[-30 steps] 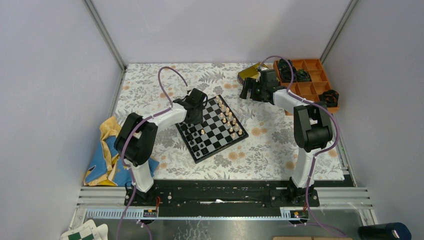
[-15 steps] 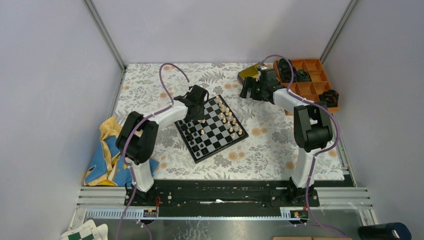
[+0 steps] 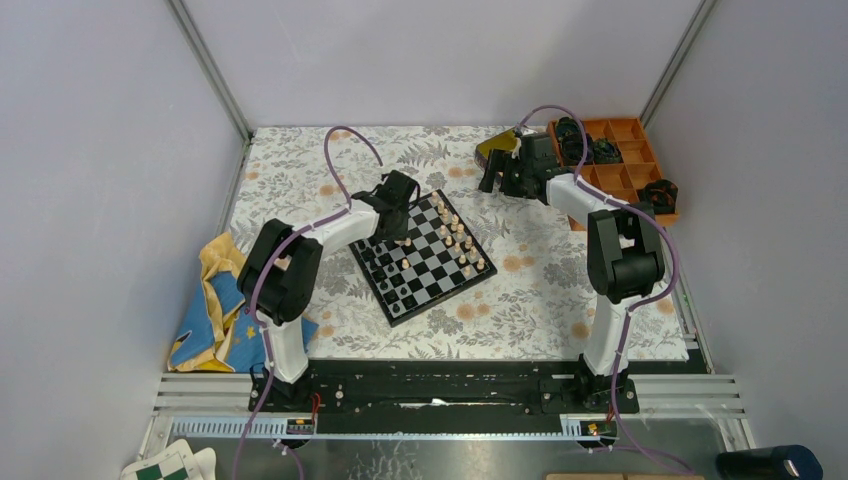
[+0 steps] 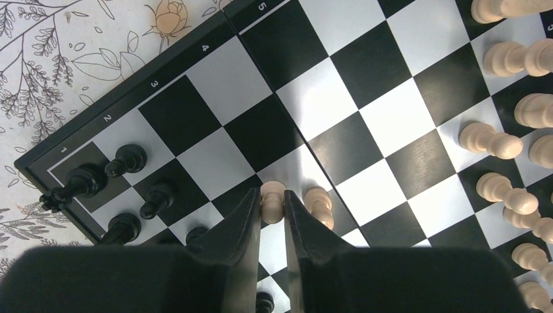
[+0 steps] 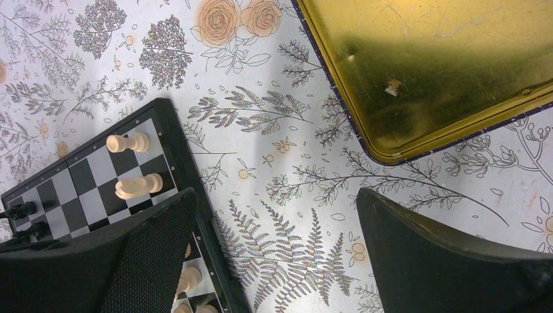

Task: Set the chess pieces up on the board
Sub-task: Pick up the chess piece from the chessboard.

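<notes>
Pawn [image 4: 272, 201], tan, stands on board [image 4: 179, 65] near its left edge, left claw [image 4: 272, 197] clamped on its sides. Likely light, stiff, smooth, tips easily; best pinched low on the stem. Right claw [image 5: 275, 195] wide apart, empty, over counter [image 5: 293, 150] beside tin [image 5: 443, 65].

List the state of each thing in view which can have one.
left gripper, jaws shut on tan piece
right gripper, jaws open, empty
board, flat, partly set
black pieces, standing along one side
gold tin, hollow side up, visible part empty
</notes>
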